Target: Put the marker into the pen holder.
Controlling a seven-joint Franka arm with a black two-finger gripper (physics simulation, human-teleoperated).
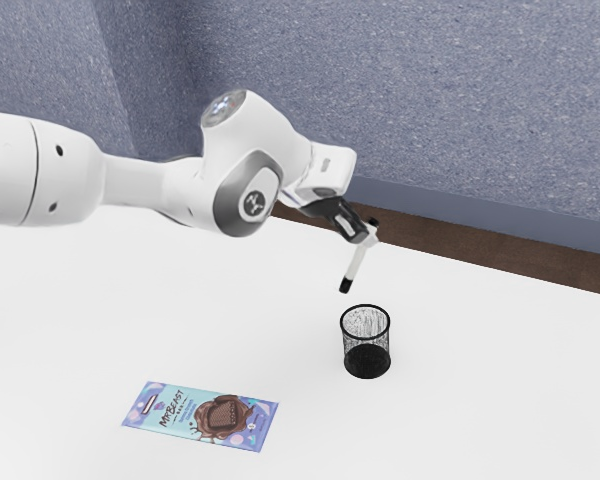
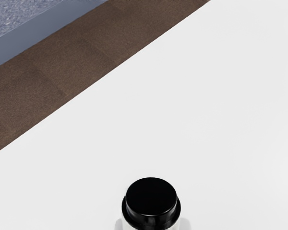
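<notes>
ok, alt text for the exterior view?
White marker with black ends, held tilted in a white robot arm's black two-finger pincer, raised outside a black mesh pen holder; a blue-and-purple chocolate bar lies on the white table.

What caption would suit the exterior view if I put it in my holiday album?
A white robot arm's tool holds a marker aloft, near a black mesh pen holder.

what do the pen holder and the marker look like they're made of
Pen holder: likely black-coated metal, since the see-through wall looks like fine mesh.
Marker: probably plastic, with a smooth white barrel and a glossy black end.
</notes>
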